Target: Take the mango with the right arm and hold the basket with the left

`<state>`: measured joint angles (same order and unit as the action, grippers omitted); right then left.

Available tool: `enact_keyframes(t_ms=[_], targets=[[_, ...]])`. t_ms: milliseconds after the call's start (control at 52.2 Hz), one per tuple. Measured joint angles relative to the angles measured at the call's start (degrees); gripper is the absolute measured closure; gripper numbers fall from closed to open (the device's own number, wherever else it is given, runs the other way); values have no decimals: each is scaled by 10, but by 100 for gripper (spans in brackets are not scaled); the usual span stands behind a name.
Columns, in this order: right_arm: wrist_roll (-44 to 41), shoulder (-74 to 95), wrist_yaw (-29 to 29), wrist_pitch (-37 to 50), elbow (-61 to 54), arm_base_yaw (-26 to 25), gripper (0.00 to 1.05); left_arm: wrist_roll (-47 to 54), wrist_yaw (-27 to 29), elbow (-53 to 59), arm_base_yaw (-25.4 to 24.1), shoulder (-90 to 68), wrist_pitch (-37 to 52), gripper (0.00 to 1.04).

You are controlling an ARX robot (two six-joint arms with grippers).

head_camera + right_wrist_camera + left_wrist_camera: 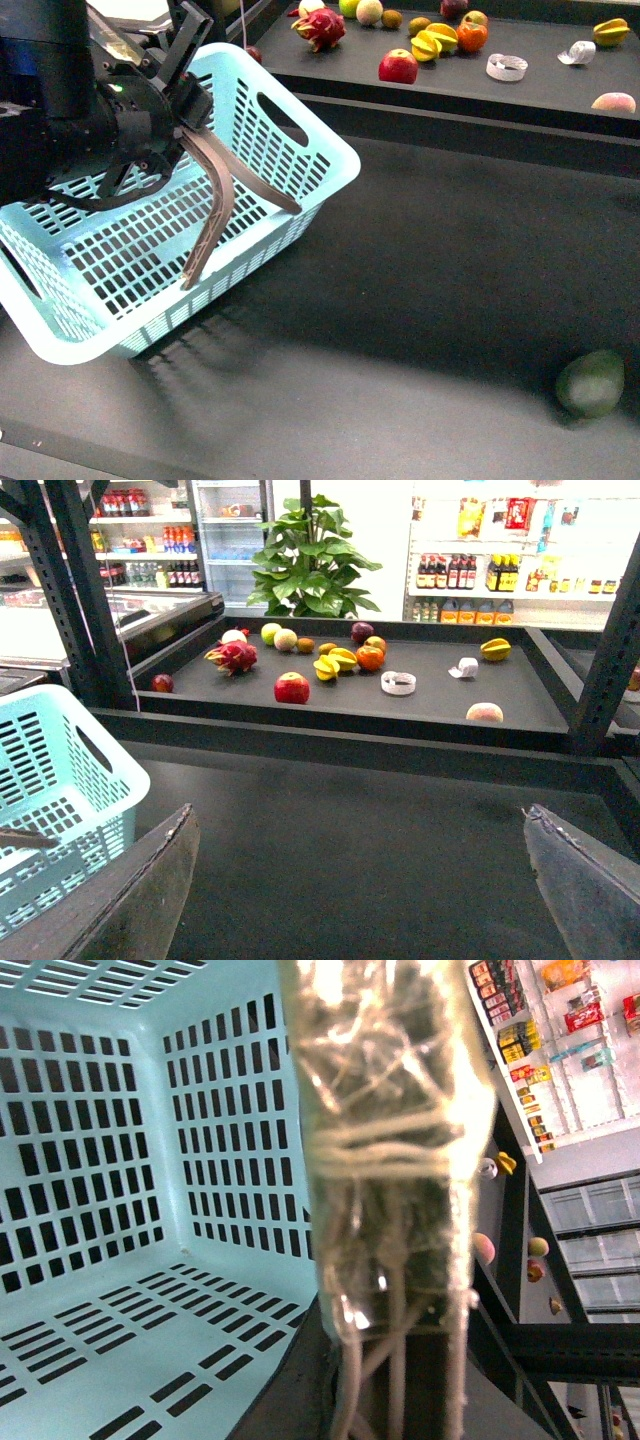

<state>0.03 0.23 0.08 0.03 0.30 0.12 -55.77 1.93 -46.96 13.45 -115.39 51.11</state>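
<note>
1. Front view: the basket [262, 150] filled the 9 o'clock side of the dark desk [420, 280]. It was tilted, with its 2 o'clock corner raised and a shadow under it. Whether its low corner touched the desk could not be told.
2. The left arm [60, 100], black, reached in from 10 o'clock. The left pincer [185, 125] sat at the top of the two brown-grey handles [215, 205] and looked clamped on them, though its fingers were mostly hidden.
3. In the left wrist view, the tape-wrapped handle [390, 1160] ran right across the lens, with the slotted basket wall beside it.
4. In the right wrist view, the right pincer [358, 825] was spread wide with nothing between its fingers [140, 900]. It was above the bare desk, well apart from the fruit.
5. The mango could not be picked out with certainty. On the raised rear desk [520, 85], a yellow tapered fruit [611, 31] lay at 1 o'clock and a pink-orange fruit [613, 102] at 2 o'clock.
6. A dark green oval fruit [590, 383] lay alone at 4 o'clock on the near desk.
</note>
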Motion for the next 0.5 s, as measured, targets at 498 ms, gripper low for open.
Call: enact_keyframes(t_ms=[498], targets=[[0, 0, -1, 0, 0, 0, 8, 124, -156, 169, 24, 185, 63, 95]])
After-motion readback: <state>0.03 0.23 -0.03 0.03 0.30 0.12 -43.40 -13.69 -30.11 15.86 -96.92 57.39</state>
